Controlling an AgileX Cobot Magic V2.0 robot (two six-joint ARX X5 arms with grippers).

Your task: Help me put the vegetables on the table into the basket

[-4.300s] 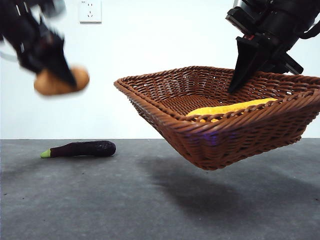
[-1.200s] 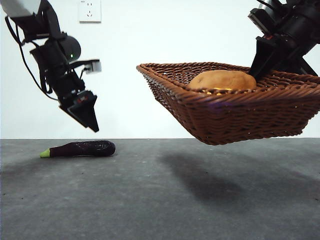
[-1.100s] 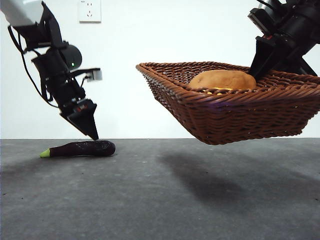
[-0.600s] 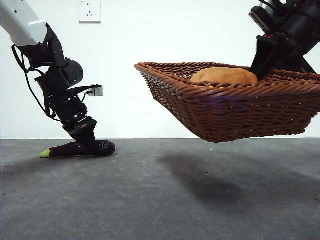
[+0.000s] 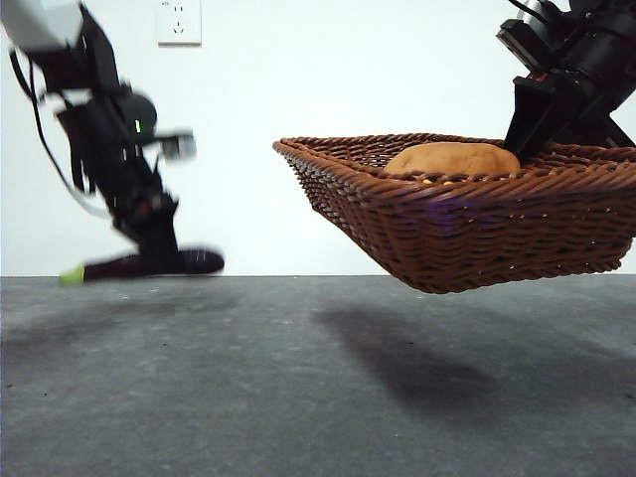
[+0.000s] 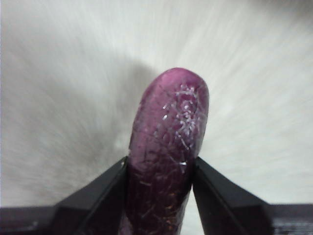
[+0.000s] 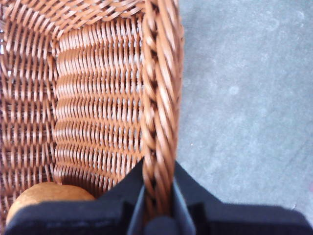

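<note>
Purple eggplant (image 6: 166, 161) clamped; right tool (image 7: 157, 208) grips basket (image 5: 467, 234).

— Where's the eggplant (image 5: 139, 264)?
— Dark purple, level, pinched between the left gripper's (image 6: 160, 166) jaws, clear of the table (image 5: 298, 388).
— The basket (image 5: 467, 224)?
— Rim clamped in the right gripper (image 7: 157, 188), airborne, potato (image 5: 452, 159) inside.

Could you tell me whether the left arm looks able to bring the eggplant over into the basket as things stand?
Probably yes: the left gripper grips the eggplant clear of the table, and the raised basket shows open space beside the potato.
</note>
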